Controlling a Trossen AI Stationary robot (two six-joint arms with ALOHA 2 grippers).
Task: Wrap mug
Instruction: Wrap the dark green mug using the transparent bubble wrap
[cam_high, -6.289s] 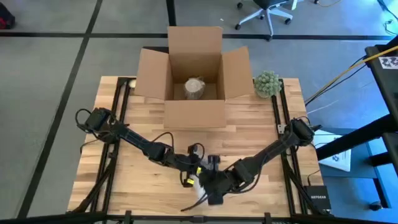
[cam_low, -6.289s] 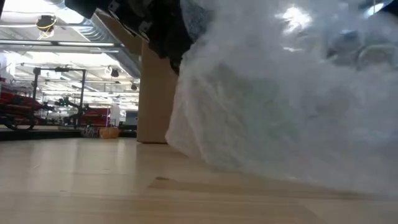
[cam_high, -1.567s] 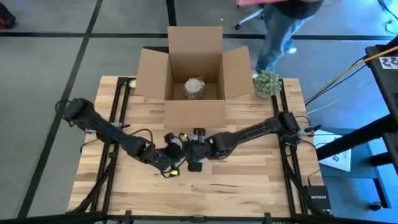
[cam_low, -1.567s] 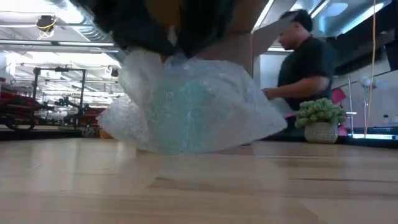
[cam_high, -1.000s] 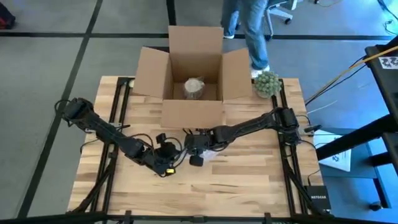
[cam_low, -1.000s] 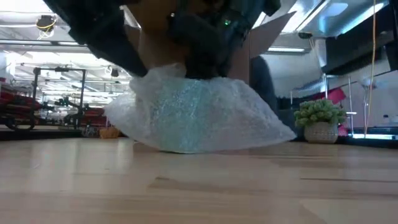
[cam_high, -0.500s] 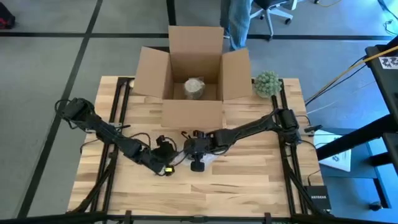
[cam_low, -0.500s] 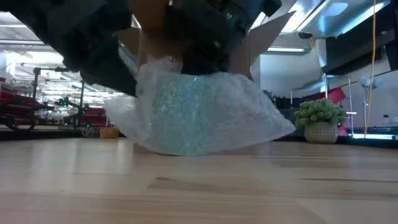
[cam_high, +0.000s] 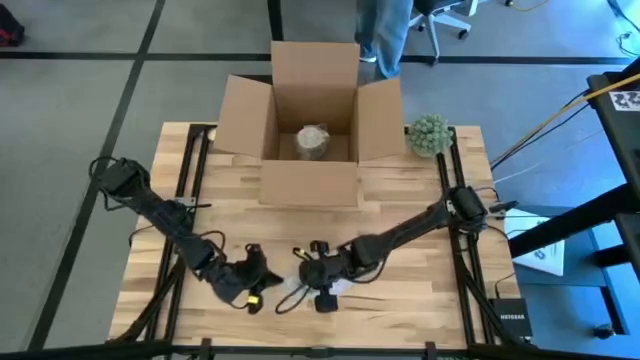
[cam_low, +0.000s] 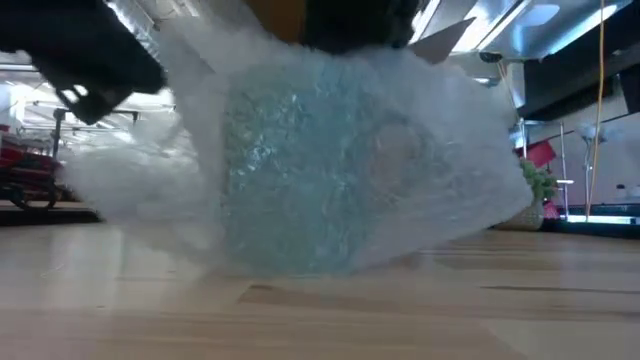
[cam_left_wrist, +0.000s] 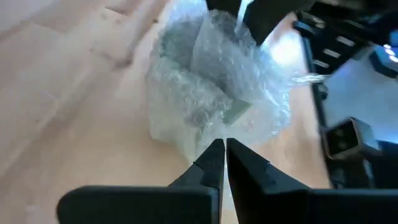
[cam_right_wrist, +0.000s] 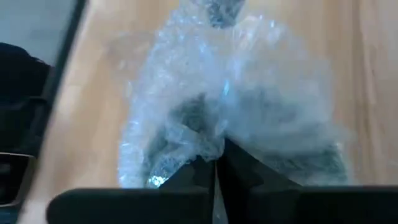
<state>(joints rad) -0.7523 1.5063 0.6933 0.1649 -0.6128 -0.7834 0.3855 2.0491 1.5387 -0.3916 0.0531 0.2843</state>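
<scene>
We see the wrapped mug on the table in front of the box. Our right gripper pinches its wrap; our left gripper, closed, is clear of it. A tug could unwrap it.

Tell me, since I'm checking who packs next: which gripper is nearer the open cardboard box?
Right, slightly. The right gripper sits in front of the cardboard box, pinching the bubble-wrapped bundle; the left gripper is beside it, farther out to the left.
</scene>
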